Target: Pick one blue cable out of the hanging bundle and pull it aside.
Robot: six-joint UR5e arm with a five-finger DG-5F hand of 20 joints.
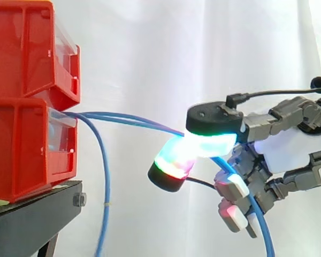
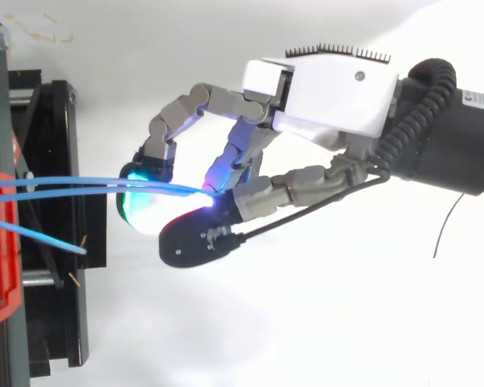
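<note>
- Two blue strands (image 1: 144, 123) leave the gap between the stacked red bins (image 1: 21, 144) and run sideways, close together, to the hand (image 1: 289, 150).
- One more, the hanging strand (image 1: 107, 193), leaves the same gap and drops straight down just beside the bins, in front of the black stand (image 1: 37, 214) that carries them.
- Hand: closed in a pinch. Two glowing pads (image 1: 208, 143) press together on the blue cable at a spot well away from the bins. The other fingers curl underneath, and the cable's free length falls past them towards the floor.
- Task thing: the pinched cable spans from the bins to the hand in a shallow arc, well apart from the hanging strand.
- Poor view: where the two strands meet the pads the glow washes them out, so the pinch may hold one strand or both.
- Risk, double pick: if both strands sit between the pads, pulling further from the bins carries two aside instead of one.
- Risk, slip: the cable is thin and smooth and is held by pad pressure alone. A quick pull away from the bins could draw it out of the pinch and let it swing back to the hanging strand.
- Risk, anchor load: the arc looks nearly used up. Once it goes taut, more travel away from the bins pulls on whatever fixes the cable there and could tug the lower bin.
- Risk, snag: the free length hangs against the curled fingers and could catch there as the hand moves away from the bins.
</note>
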